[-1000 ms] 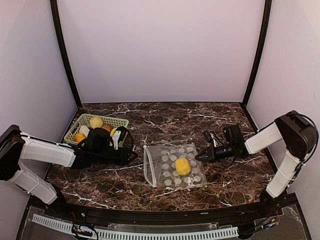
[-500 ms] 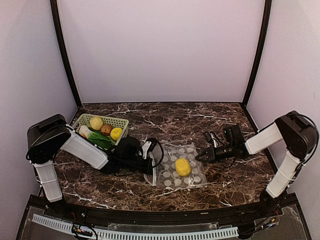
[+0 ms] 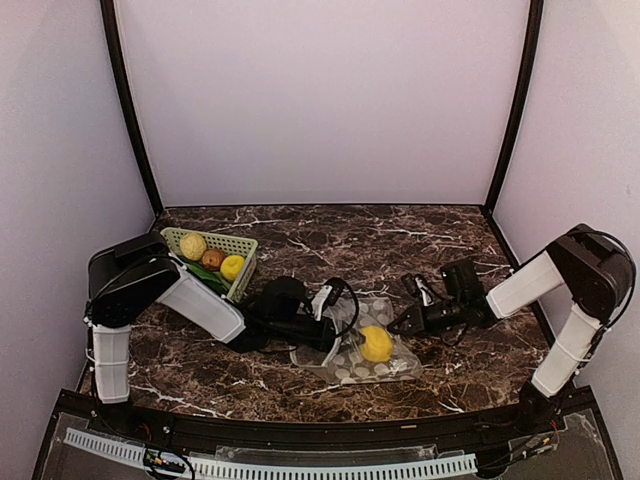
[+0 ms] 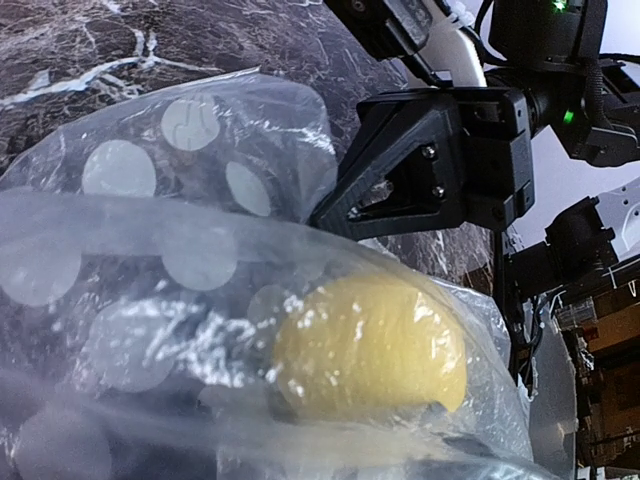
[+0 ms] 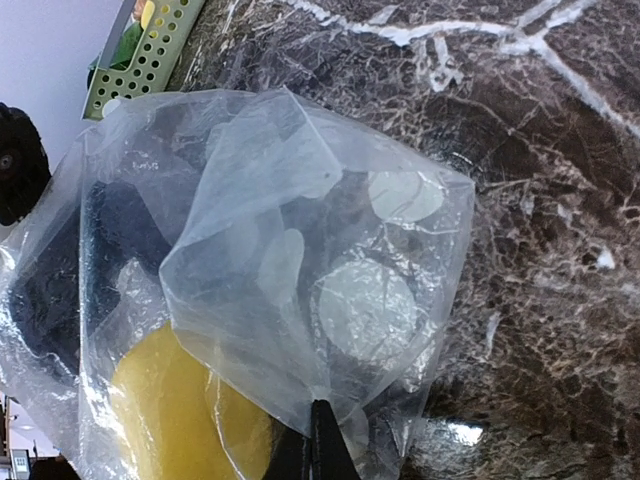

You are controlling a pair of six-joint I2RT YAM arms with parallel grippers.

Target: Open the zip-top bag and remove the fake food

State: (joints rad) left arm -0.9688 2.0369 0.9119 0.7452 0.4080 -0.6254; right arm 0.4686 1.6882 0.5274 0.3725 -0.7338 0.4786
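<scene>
Since the bag lies near the middle of the worktop with its long side running left to right between my arms, its mouth faces my left arm and its closed end my right. One yellow lemon sits inside, toward the right-hand end, just past my left tool at the mouth. Plastic fills that wrist view, but its fingers are spread. My right tool is pressed together on a fold at the closed end. I judge the left arm better placed to reach the lemon. Other pieces lie in the basket, well apart.
</scene>
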